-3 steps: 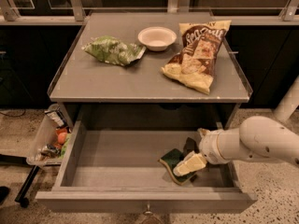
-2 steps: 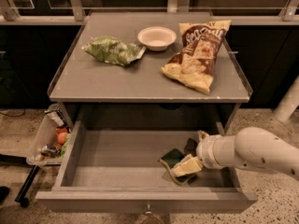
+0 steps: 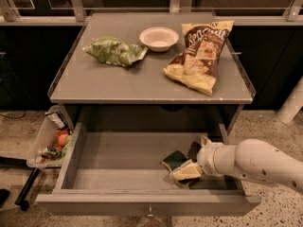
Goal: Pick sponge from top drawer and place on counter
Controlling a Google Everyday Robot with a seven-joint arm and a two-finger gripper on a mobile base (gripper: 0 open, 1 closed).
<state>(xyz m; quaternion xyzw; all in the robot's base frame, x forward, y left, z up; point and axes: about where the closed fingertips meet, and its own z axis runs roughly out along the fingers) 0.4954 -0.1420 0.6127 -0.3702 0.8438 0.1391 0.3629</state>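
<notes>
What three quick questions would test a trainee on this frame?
1. True or false: the sponge lies on the counter.
2. Where is the gripper? A: above the counter. B: down in the top drawer, at the sponge. C: out of view.
3. What stands on the counter between the green bag and the brown chip bag?
Key: 1 false, it is in the top drawer. 2 B. 3 a white bowl.
</notes>
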